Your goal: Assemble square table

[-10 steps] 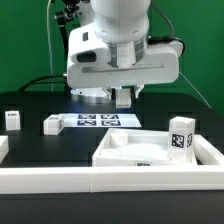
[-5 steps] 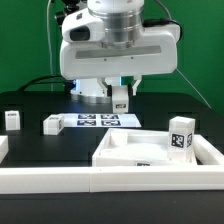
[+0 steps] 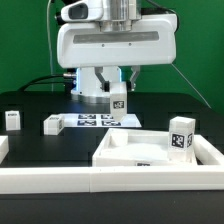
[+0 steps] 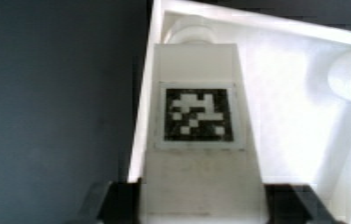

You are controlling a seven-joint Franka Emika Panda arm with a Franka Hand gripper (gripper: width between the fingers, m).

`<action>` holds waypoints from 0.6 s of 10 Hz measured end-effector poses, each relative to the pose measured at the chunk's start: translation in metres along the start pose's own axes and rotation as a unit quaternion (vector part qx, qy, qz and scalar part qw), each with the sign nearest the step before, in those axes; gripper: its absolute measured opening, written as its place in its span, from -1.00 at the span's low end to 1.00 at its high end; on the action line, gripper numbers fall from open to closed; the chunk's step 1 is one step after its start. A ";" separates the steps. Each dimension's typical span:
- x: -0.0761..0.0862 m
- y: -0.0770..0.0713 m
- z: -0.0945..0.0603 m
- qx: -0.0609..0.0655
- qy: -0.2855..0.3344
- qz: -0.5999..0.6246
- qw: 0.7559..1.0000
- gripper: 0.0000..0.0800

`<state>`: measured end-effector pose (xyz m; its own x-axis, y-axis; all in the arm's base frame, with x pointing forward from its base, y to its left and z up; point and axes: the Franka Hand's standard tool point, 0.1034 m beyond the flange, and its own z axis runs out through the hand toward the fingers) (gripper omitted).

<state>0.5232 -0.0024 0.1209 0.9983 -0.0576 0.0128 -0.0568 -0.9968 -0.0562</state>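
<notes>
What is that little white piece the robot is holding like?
It is a table leg: a small white plastic block with a black-and-white tag on one flat face. The gripper pinches its sides. It hangs in the air over a corner of the white tabletop; nothing else seems to touch it.

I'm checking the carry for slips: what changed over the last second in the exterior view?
The wrist above the gripper shifted upward in the picture, and the held leg turned so its tag now faces the camera. The grip is unchanged: nothing was taken or released. The tabletop, the far-left leg, the lying leg, the right-hand leg and the marker board stayed put.
</notes>
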 end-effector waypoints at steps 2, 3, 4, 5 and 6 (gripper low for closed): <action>0.006 0.004 0.001 -0.011 0.053 -0.001 0.999 -0.27; 0.004 0.004 0.002 -0.011 0.053 0.000 0.999 -0.27; 0.005 0.004 0.001 -0.011 0.053 0.000 0.999 -0.27; 0.005 0.004 0.001 -0.011 0.052 0.000 0.999 -0.27; 0.011 0.004 -0.003 -0.009 0.050 0.000 0.999 -0.27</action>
<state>0.5340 -0.0074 0.1236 0.9918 -0.0626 0.1115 -0.0587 -0.9976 -0.0380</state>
